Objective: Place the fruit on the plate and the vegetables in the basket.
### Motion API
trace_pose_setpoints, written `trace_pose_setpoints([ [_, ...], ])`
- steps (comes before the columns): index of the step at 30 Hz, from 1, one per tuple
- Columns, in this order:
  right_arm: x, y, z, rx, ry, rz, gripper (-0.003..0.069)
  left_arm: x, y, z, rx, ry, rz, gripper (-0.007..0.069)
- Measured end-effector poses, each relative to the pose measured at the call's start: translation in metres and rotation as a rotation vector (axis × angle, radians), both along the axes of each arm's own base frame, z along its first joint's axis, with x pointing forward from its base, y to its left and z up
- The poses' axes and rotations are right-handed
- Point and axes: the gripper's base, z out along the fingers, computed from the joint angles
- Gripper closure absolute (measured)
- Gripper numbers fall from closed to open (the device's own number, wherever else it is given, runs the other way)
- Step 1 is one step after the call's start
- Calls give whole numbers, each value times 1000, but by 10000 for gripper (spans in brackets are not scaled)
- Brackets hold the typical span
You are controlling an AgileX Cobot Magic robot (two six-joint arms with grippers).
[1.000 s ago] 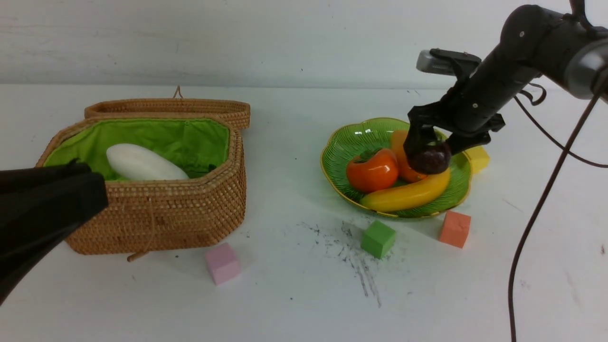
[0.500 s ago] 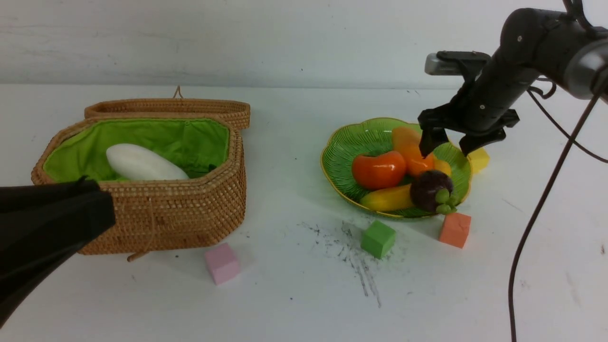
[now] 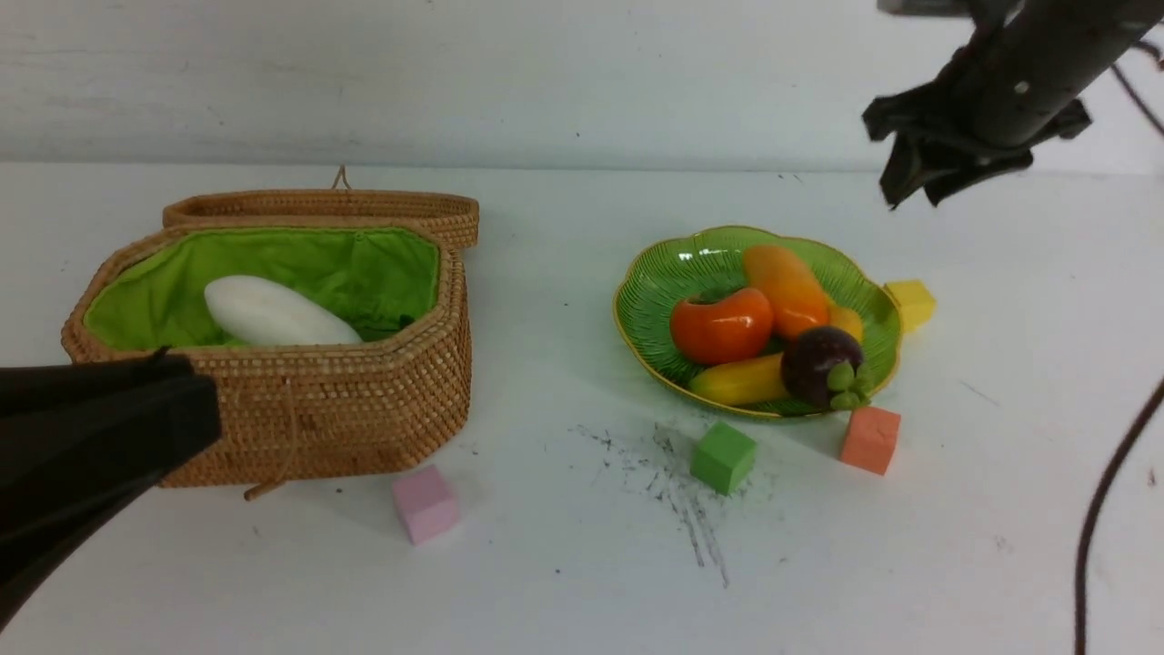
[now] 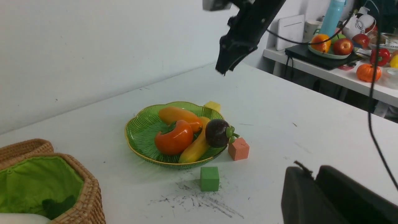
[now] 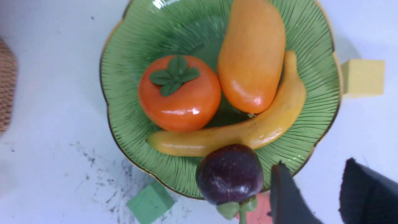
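- Front view: we see the right gripper (image 3: 918,182) high above the green glass plate (image 3: 668,264), empty, jaws slightly apart.
- The dark purple mangosteen (image 3: 818,362) lies on this plate.
- We see the left gripper (image 4: 314,183) closed, empty.

The right arm (image 3: 1028,73) is reaching in from the upper right, angled downward, its right gripper (image 3: 914,186) hanging high in the air with the jaws parted and nothing between them. The left arm is held high at the near left, its left gripper (image 3: 195,400) pointing forward, fingers pressed together, empty.
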Motion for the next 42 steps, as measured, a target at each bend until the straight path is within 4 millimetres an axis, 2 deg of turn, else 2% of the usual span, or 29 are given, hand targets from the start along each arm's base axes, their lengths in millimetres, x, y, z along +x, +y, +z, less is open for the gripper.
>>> trace_pose_setpoints([
  [1,-15,-2,16,3,-26,-2,507,-4,2,1,1,-18,5,616],
  [4,-52,-7,31,12,-20,-20,638,-24,11,0,-38,-69,17,638],
  [5,-55,-7,32,13,-18,-22,645,-25,12,0,-44,-71,17,638],
  [6,-84,-11,42,18,-21,-28,672,-39,18,-5,-79,-96,18,638],
  [8,-109,-14,40,21,0,-37,675,-48,22,-13,-99,-113,23,638],
  [9,-128,-16,40,23,7,-42,675,-52,25,-20,-108,-123,28,638],
  [10,-156,-20,37,28,20,-52,674,-55,26,-31,-116,-127,35,638],
  [11,-172,-22,35,30,24,-57,673,-57,28,-38,-123,-134,41,638],
  [12,-181,-23,38,34,12,-60,673,-58,28,-39,-126,-141,42,638],
  [13,-213,-27,30,44,11,-76,669,-59,30,-51,-137,-146,56,638],
  [14,-232,-29,29,54,-12,-86,667,-57,31,-58,-144,-147,67,638],
  [15,-242,-30,18,62,2,-105,666,-55,30,-63,-147,-139,74,638],
  [18,-281,-35,3,92,-39,-138,664,-50,30,-75,-160,-123,98,638],
  [19,-303,-38,-6,109,-71,-153,663,-46,30,-82,-160,-107,107,638],
  [22,-338,-43,-21,134,-162,-162,659,-43,29,-91,-154,-84,114,638],
  [27,-370,-49,-34,186,-396,-177,656,-39,27,-103,-140,-53,118,638],
  [31,-395,-56,-58,194,-627,-198,652,-37,26,-110,-131,-34,119,638],
  [36,-398,-58,-88,183,-661,-207,639,-37,26,-109,-131,-34,119,638],
  [42,-395,-58,-102,178,-637,-209,636,-37,26,-109,-131,-34,119,638],
])
